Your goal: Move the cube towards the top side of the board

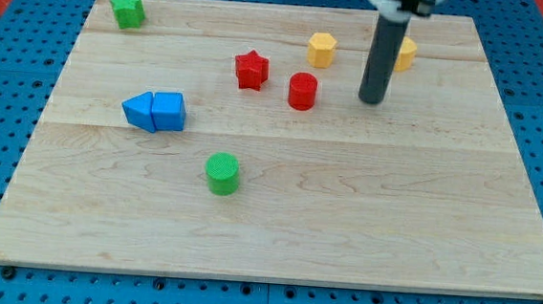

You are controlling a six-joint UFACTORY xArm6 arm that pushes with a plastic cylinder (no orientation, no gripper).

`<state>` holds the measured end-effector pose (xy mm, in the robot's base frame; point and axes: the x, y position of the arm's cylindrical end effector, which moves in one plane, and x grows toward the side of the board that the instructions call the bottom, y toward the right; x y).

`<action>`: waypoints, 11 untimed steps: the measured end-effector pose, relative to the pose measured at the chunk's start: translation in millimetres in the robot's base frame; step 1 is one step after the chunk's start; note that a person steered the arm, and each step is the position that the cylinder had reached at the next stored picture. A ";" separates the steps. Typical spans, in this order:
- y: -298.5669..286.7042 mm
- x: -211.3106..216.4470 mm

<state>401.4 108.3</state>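
Far off to my left, up at the board's top corner, sits the green star-like block (126, 10). Next, the blue pair: a wedge-nosed blue block (140, 111) touching the blue cube (169, 110), well left of my tip and lower. The ribbed green cylinder (221, 173) lies lower still. Red star (251, 69), then the red cylinder (302, 91) near my left. Yellow hexagon (322, 49) above it. My tip (372, 101), a plain rod with no jaws, rests on pale wood-grain board (343, 224), touching nothing. Another yellow block (406, 54) peeks out behind the rod.
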 end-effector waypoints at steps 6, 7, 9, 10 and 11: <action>-280.1 -69.5; -267.1 -101.2; -238.5 -133.1; -262.8 -140.0; -213.8 -152.5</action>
